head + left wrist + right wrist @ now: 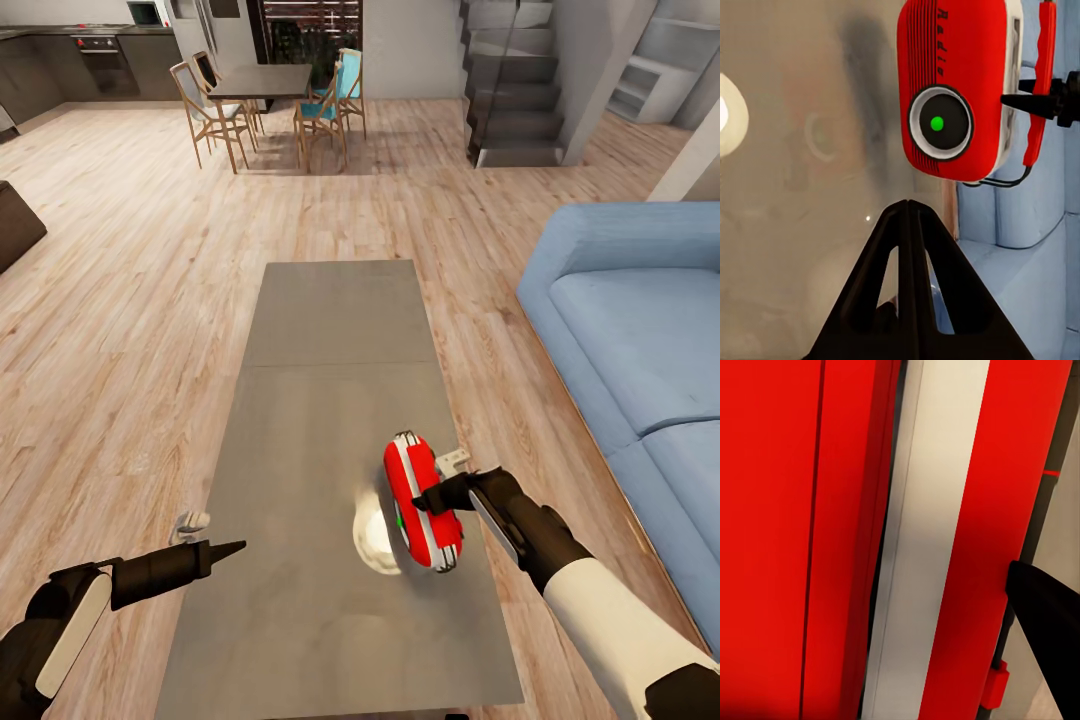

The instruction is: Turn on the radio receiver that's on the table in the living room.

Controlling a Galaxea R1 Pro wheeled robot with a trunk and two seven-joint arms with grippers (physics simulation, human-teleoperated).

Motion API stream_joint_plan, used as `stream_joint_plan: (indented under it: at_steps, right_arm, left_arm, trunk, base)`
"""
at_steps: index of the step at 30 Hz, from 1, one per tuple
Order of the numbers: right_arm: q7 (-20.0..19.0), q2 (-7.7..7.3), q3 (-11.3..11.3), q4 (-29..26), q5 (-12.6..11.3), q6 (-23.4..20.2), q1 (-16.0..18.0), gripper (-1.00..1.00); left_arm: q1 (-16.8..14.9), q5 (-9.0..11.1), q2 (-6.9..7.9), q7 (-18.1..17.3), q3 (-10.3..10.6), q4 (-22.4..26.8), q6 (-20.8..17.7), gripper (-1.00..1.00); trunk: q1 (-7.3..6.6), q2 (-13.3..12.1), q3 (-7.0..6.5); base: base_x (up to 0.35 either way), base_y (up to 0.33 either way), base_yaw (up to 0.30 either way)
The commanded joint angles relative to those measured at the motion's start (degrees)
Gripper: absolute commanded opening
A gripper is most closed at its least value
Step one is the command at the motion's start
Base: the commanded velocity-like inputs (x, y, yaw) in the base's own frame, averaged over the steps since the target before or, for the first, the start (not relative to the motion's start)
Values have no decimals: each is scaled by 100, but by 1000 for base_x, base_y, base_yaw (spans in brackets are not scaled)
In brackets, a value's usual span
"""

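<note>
red radio receiver [424, 500] held just above table [330, 330] by right gripper [432, 497]

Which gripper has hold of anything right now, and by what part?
The right gripper holds the radio receiver by its red handle. The left gripper is shut on nothing.

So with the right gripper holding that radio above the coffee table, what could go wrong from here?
The radio receiver stands near the table's right edge, so a push from the right gripper at its handle side might tip it or slide it off. The left gripper, closed and pointing at the dial, could also knock it if it advances.
</note>
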State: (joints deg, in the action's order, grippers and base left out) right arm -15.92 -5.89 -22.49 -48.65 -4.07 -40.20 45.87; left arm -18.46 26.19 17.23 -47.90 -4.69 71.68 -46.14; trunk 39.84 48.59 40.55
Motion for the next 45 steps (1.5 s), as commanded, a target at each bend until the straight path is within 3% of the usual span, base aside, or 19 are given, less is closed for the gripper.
stream_joint_plan:
  at_steps: [1, 12, 17, 22, 40, 45]
  right_arm:
    - [5, 0, -1, 25, -24, 61, 1, -100]
    - [-5, 0, -1, 155, -54, 216, 1, -100]
    - [-9, -11, -1, 399, -346, 420, 1, -100]
    - [-48, -20, -1, 523, -477, 583, 1, -100]
    - [-74, -22, -1, 598, -525, 633, 1, -100]
    - [-70, -11, -1, 858, -518, 903, 1, -100]
  left_arm:
    - [0, 0, 0, 0, -2, -2, 0, -100]
    - [0, -4, 0, 0, 2, -4, 0, -100]
    - [0, -8, 0, 1, 3, -5, 0, -100]
    - [0, -6, 0, 6, 3, -5, 0, -100]
    - [0, -12, -2, 5, 3, -39, 0, -100]
    - [0, -15, -7, 8, 3, -40, 0, -100]
  trunk:
    - [0, 0, 0]
    - [0, 0, 0]
    - [0, 0, 0]
    - [0, 0, 0]
    - [0, 0, 0]
    - [0, 0, 0]
  base:
    - [0, 0, 0]
    - [0, 0, 0]
    - [0, 0, 0]
    - [0, 0, 0]
    - [0, 0, 0]
    - [0, 0, 0]
